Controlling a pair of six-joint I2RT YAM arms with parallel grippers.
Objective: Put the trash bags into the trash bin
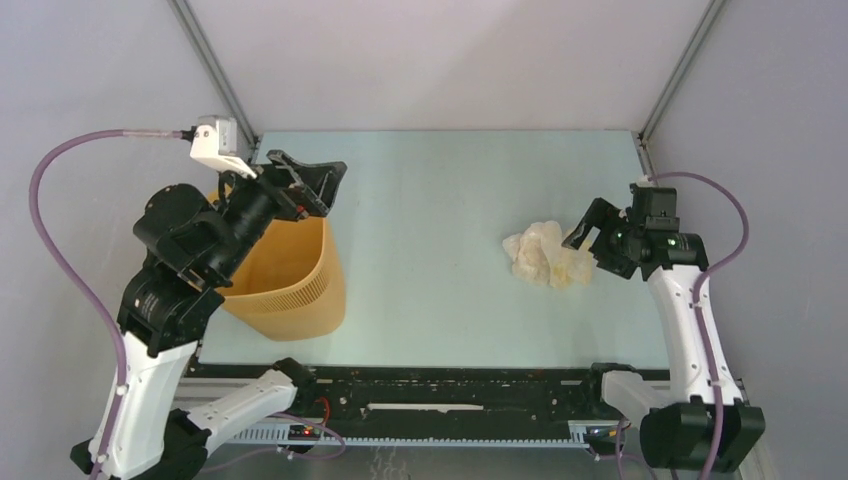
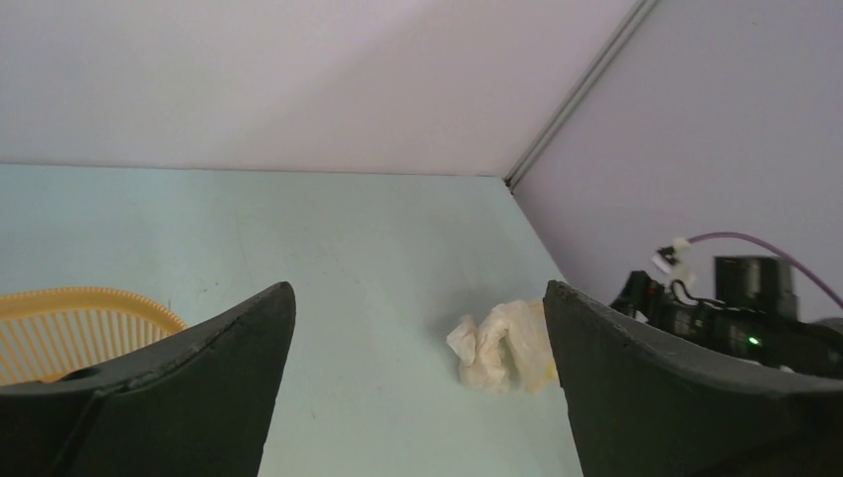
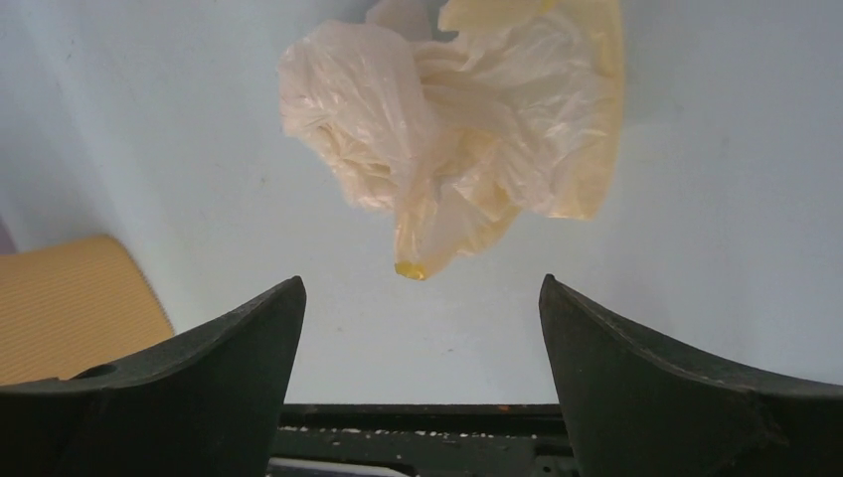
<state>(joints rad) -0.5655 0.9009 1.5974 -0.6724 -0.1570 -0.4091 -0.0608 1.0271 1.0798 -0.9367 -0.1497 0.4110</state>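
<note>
Table (image 1: 430, 200) with crumpled trash bag (image 1: 545, 255), orange bin (image 1: 295, 280)

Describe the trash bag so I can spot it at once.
On the pale green table, look at the right half, away from the orange bin at the left. The bag lies crumpled just ahead of the open right claw. It is the only loose thing there: wrinkly, translucent cream-white film with a yellowish edge.

White-and-black arms (image 1: 682, 312), purple cables (image 1: 150, 132), black jaws

Lab enclosure — plain panel walls (image 1: 420, 60).
</note>
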